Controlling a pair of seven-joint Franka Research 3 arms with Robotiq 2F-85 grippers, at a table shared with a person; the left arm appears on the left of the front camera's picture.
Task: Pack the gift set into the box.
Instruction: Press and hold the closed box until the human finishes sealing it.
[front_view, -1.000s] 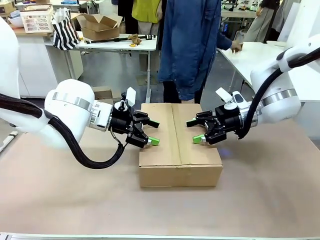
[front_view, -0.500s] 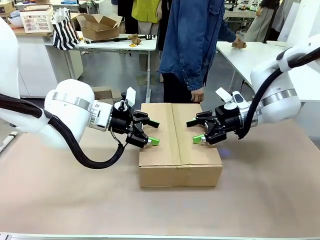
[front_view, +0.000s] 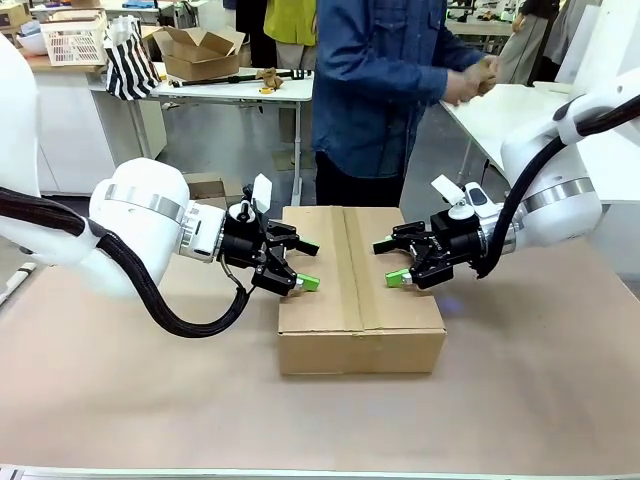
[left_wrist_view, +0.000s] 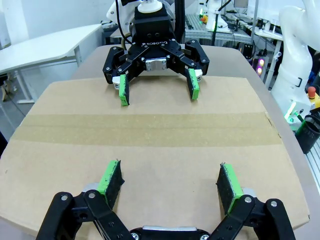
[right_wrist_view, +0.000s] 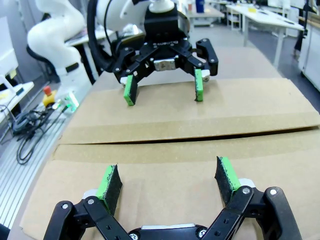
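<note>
The box (front_view: 360, 290) is a brown cardboard carton in the middle of the table, its top flaps folded down and a pale tape strip along the seam. My left gripper (front_view: 308, 265) hovers open over the box's left edge, nothing between its green pads. My right gripper (front_view: 388, 262) is open above the right part of the lid, also empty. In the left wrist view my left gripper (left_wrist_view: 170, 182) faces the right gripper (left_wrist_view: 156, 91) across the lid (left_wrist_view: 150, 150). In the right wrist view my right gripper (right_wrist_view: 167, 180) faces the left gripper (right_wrist_view: 164, 88) over the flaps (right_wrist_view: 200, 120). The gift set is out of view.
A person in a blue denim shirt (front_view: 385, 90) stands at the far side behind the box, hands raised at the upper right. A white table (front_view: 505, 110) lies at the back right. Another table (front_view: 230, 85) behind carries an open carton and a striped bag.
Both arms and the box have stayed still. The person has turned and lifted both hands to the upper right, away from the box.
</note>
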